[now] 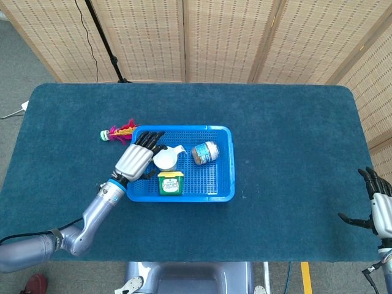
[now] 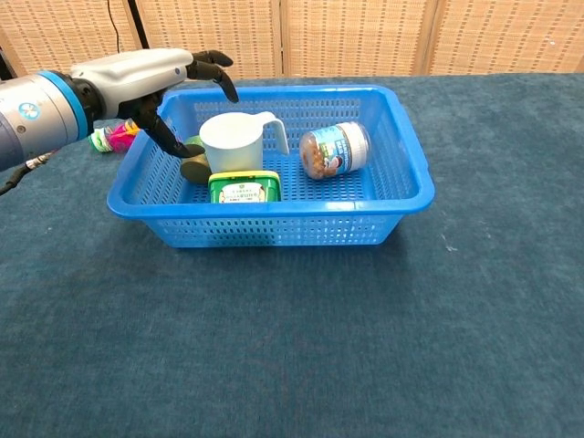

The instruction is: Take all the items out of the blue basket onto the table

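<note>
A blue basket (image 1: pixel 224 164) of perforated plastic sits near the middle of the table, holding a white measuring cup (image 2: pixel 234 140) upright at its left with the handle pointing right. A clear jar of nuts (image 2: pixel 335 150) lies on its side toward the far right. A green-and-yellow tub (image 2: pixel 244 188) rests against the near wall, and a small tin (image 2: pixel 194 168) lies left of the cup, partly hidden.

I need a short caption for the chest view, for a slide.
Left hand reaching over blue basket holding white cup, jar and green tin.
</note>
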`<state>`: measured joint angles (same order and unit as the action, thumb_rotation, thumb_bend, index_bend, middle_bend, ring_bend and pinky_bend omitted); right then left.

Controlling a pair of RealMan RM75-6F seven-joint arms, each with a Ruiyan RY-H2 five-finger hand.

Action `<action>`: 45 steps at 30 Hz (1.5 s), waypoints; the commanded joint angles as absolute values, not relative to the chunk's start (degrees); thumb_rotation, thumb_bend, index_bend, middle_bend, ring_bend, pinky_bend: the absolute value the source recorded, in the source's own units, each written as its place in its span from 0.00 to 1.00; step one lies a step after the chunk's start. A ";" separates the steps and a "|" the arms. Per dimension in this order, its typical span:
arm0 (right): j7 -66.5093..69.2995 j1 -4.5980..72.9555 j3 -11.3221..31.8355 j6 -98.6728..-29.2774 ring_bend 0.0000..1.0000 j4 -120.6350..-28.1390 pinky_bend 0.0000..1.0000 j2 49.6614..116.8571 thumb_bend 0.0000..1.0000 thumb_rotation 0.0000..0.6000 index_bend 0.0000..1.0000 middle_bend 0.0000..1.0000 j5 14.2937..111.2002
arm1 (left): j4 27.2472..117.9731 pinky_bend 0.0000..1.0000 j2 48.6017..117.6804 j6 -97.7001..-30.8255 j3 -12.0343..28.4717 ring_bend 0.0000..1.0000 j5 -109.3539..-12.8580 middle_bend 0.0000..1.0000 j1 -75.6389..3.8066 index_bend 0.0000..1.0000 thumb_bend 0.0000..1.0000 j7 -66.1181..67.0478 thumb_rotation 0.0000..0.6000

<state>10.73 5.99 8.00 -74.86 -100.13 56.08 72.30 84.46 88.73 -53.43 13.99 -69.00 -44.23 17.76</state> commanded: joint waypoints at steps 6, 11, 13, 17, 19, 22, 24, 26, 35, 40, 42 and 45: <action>11.26 5.85 8.02 -75.01 0.00 -100.21 0.00 55.82 0.00 1.00 0.00 0.00 72.46 | 82.86 0.00 91.73 -54.13 13.11 0.00 -67.15 0.00 -45.28 0.38 0.30 20.19 1.00; 11.46 5.85 8.05 -74.91 0.00 -100.13 0.00 55.76 0.00 1.00 0.00 0.00 72.37 | 81.38 0.00 94.14 -54.13 13.66 0.00 -65.68 0.00 -46.54 0.39 0.40 21.35 1.00; 11.58 5.87 8.10 -74.87 0.00 -100.08 0.00 55.74 0.00 1.00 0.00 0.00 72.29 | 80.83 0.00 94.84 -54.07 13.86 0.00 -65.01 0.00 -46.86 0.40 0.45 21.67 1.00; 11.88 5.91 8.15 -74.67 0.00 -99.93 0.00 55.66 0.00 1.00 0.00 0.00 72.17 | 79.55 0.00 96.23 -54.06 14.36 0.00 -63.13 0.00 -47.63 0.42 0.50 22.91 1.00; 12.02 5.94 8.19 -74.54 0.00 -99.84 0.00 55.62 0.00 1.00 0.00 0.00 72.06 | 79.22 0.00 96.60 -54.21 14.52 0.00 -62.41 0.00 -47.86 0.42 0.51 23.41 1.00; 12.24 5.96 8.27 -74.41 0.00 -99.80 0.00 55.51 0.00 1.00 0.00 0.00 71.86 | 79.04 0.00 96.60 -54.15 14.34 0.00 -61.49 0.00 -48.06 0.43 0.51 24.31 1.00; 12.44 5.93 8.33 -74.46 0.00 -99.82 0.00 55.45 0.00 1.00 0.00 0.00 71.83 | 78.94 0.00 96.57 -54.23 14.10 0.00 -61.15 0.00 -48.08 0.45 0.52 24.69 1.00; 12.58 5.92 8.32 -74.46 0.00 -99.84 0.00 55.43 0.00 1.00 0.00 0.00 71.93 | 78.66 0.00 96.70 -54.30 13.90 0.00 -60.84 0.00 -48.08 0.50 0.54 24.83 1.00; 12.67 5.86 8.28 -74.60 0.00 -99.85 0.00 55.46 0.00 1.00 0.00 0.00 72.12 | 79.04 0.00 96.26 -55.67 13.81 0.00 -60.87 0.00 -47.80 0.60 0.66 24.46 1.00; 12.62 5.81 8.30 -74.77 0.00 -99.91 0.00 55.48 0.00 1.00 0.00 0.00 72.17 | 81.06 0.00 94.21 -57.17 13.97 0.00 -61.95 0.00 -47.23 0.60 0.66 24.01 1.00; 12.62 5.79 8.26 -74.81 0.00 -99.96 0.00 55.47 0.00 1.00 0.00 0.00 72.25 | 82.18 0.00 93.07 -57.79 14.13 0.00 -62.33 0.00 -46.94 0.60 0.66 23.78 1.00; 12.56 5.73 8.22 -74.93 0.00 -100.06 0.00 55.46 0.00 1.00 0.00 0.00 72.37 | 84.28 0.00 91.15 -58.83 14.70 0.00 -62.90 0.00 -46.50 0.60 0.66 23.18 1.00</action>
